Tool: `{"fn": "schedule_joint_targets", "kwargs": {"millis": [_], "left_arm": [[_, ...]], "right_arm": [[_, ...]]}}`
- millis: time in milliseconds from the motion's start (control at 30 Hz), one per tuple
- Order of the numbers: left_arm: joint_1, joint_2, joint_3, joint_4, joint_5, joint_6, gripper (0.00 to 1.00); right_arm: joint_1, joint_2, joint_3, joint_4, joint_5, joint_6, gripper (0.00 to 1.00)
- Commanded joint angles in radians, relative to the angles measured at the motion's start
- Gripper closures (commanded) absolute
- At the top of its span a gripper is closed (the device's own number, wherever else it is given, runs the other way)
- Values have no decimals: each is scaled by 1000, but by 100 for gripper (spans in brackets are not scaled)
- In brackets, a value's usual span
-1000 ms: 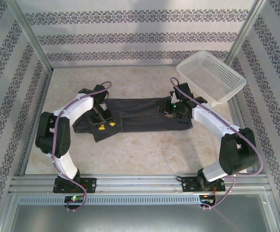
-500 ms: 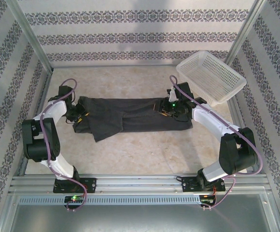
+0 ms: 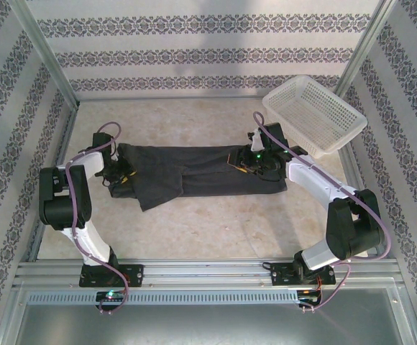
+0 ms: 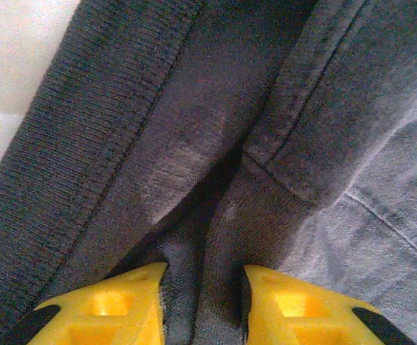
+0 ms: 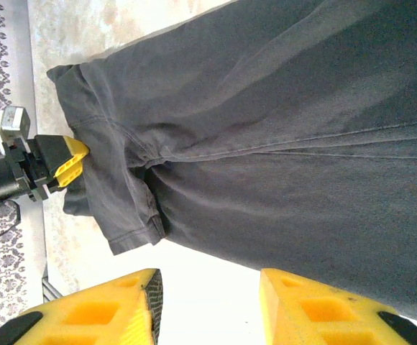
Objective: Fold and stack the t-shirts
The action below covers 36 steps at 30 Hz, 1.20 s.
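Observation:
One dark charcoal t-shirt lies across the middle of the table, folded into a long band with a sleeve sticking out toward the front left. My left gripper is at the shirt's left end. In the left wrist view its yellow fingers press on a raised ridge of the t-shirt, which fills the gap of the left gripper. My right gripper hovers over the right end. In the right wrist view the right gripper is open, with bare table and the t-shirt beyond.
A white mesh basket leans tilted at the back right corner. Metal frame posts and patterned walls enclose the beige table. The left gripper shows in the right wrist view at the shirt's far end.
My left arm swung from over the shirt's left-middle out to its left end, and its jaws narrowed onto the cloth. The right gripper barely shifted.

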<state>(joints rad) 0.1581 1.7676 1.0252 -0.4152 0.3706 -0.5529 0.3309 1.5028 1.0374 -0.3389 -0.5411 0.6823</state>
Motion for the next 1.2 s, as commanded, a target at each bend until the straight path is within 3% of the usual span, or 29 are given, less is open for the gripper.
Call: {"fn": "schedule_joint_targets", "kwargs": {"millis": [0,100,400,700,1167], "left_arm": [[-10,-1,-11,41,30,10,78],[-12,-26,-8,25,29,6,88],[-11,-113,-26,-41,31,-12,98],[-5,-76,139,-214,21,-66,100],[3,121,469,-371,4,-15,100]], "right_arm": [[-2,14,9,20,-16,10,59],[-2,14,9,17,-11,11,60],[-5,2,1,-2,-2,7,61],[-12,8,9,-12,-5,1,62],[-30,-17,-22,-14,-7,0,62]]}}
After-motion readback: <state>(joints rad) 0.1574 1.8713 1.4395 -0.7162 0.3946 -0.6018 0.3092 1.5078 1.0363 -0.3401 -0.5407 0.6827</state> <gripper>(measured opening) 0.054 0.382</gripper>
